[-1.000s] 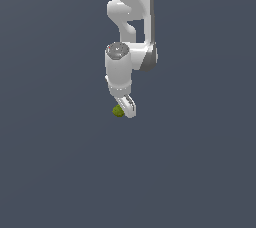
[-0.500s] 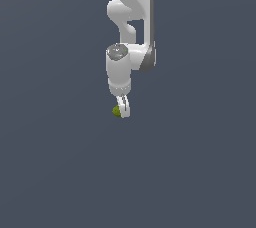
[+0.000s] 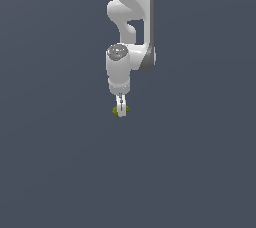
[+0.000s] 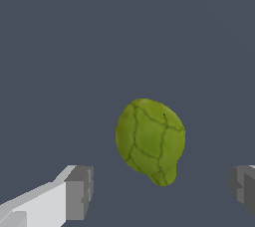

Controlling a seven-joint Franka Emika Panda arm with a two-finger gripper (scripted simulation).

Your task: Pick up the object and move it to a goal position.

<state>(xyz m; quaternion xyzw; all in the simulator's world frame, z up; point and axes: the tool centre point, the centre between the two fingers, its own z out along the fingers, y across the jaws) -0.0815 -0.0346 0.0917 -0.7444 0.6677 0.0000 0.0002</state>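
The object is a rounded yellow-green lump with dark crack lines, lying on the flat dark grey floor. In the wrist view it sits between my two fingers, nearer the middle of the gap, and neither pad touches it. My gripper is open, with wide room on each side of the lump. In the exterior view the white arm hangs straight down and the gripper stands low over the object, which shows as a small green rim around the fingertips.
Only the plain dark grey floor surrounds the arm. No other objects, walls or edges show in either view.
The wrist has turned, so the fingers now show edge-on in the exterior view. The gripper has kept about the same height over the object, which has stayed in place.
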